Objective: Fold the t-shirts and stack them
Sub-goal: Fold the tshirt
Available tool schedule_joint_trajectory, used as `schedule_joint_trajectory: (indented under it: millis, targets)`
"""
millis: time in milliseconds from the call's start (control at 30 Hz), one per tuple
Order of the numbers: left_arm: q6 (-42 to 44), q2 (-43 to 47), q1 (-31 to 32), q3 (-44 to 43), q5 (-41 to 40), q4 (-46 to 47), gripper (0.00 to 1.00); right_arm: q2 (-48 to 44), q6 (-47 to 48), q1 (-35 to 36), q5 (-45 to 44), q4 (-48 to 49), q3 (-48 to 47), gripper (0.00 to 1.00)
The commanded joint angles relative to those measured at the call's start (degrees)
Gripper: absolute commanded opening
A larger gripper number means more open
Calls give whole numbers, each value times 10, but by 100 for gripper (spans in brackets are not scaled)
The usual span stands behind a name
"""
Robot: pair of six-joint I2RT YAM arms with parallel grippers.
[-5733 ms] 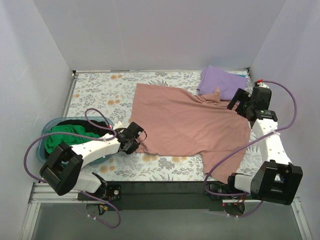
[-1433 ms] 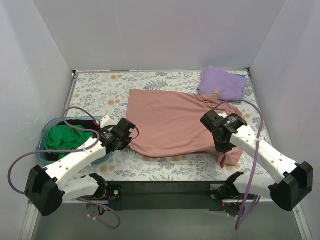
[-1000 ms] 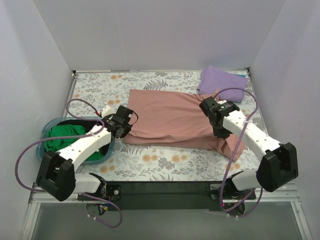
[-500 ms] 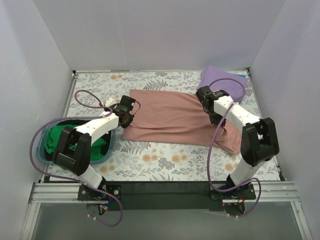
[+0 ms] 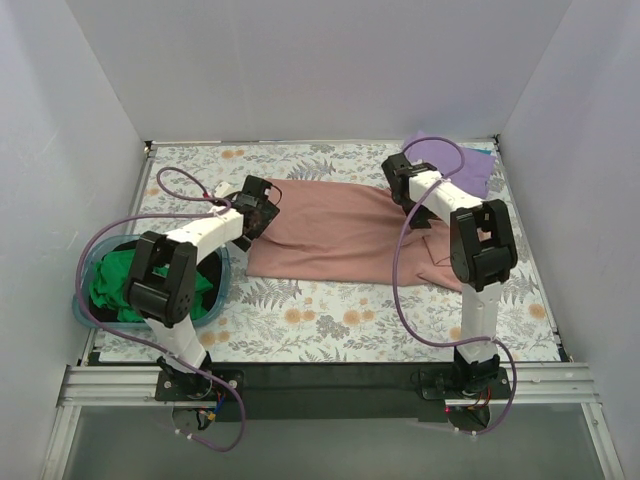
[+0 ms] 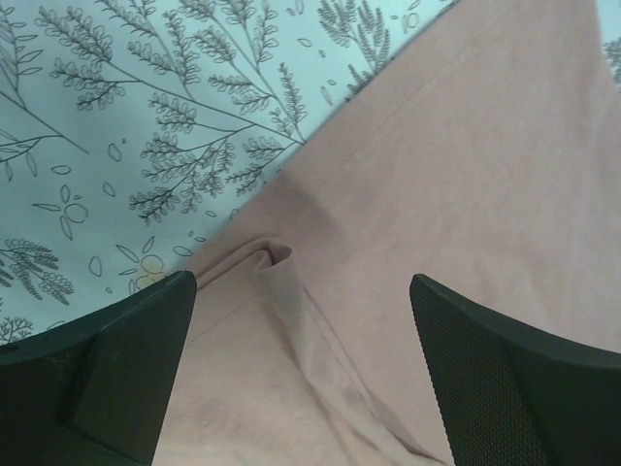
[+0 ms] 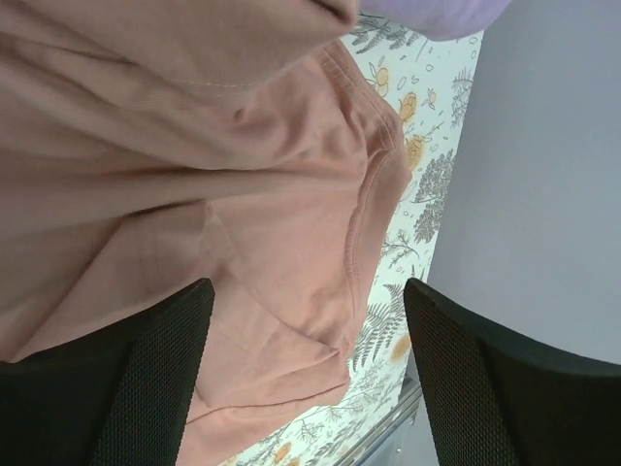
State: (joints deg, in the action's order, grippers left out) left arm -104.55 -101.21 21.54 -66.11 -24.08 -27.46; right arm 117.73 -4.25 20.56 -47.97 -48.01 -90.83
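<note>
The dusty-pink t-shirt lies partly folded across the middle of the table, one sleeve sticking out at its right end. My left gripper hangs open over the shirt's left edge. In the left wrist view the left gripper stands wide above a rumpled hem of the pink shirt, nothing between its fingers. My right gripper is open over the right part of the shirt. The right wrist view shows the right gripper empty above the pink collar. A lavender t-shirt lies folded at the back right. A green t-shirt sits in the basket.
The teal basket stands at the left front, with dark cloth in it beside the green one. White walls close in the table on three sides. The floral tablecloth shows in front of the pink shirt.
Both grippers carried the pink shirt's near edge toward the far edge, folding part of it over. They have now opened and let the cloth go.
</note>
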Motion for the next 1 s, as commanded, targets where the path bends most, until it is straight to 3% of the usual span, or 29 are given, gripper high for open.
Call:
schedule_joint_trajectory:
  millis: [0,133,233,367,467,733,833,933,967]
  targets:
    - [18,42,-1,-15,10,10,93,-29,-1,-5,-33,20,-10,87]
    - [31,93,3,32,46,30,93,-116,-69,-14,36,40,71,87]
    - [39,124,10,72,67,38,94,-203,-88,-27,206,98,177,85]
    - [49,147,24,126,108,70,94,-288,-104,-54,341,169,288,77]
    - [52,139,30,149,137,91,95,-291,-110,-78,372,196,326,65]
    - [54,106,36,170,133,98,95,-237,-94,-116,398,238,327,60]
    - [55,100,36,173,102,86,95,-218,-95,-129,346,238,313,21]
    - [56,96,36,172,91,81,96,-211,-89,-131,304,237,302,3]
    - [56,95,36,171,90,80,96,-210,-88,-132,297,235,297,1]
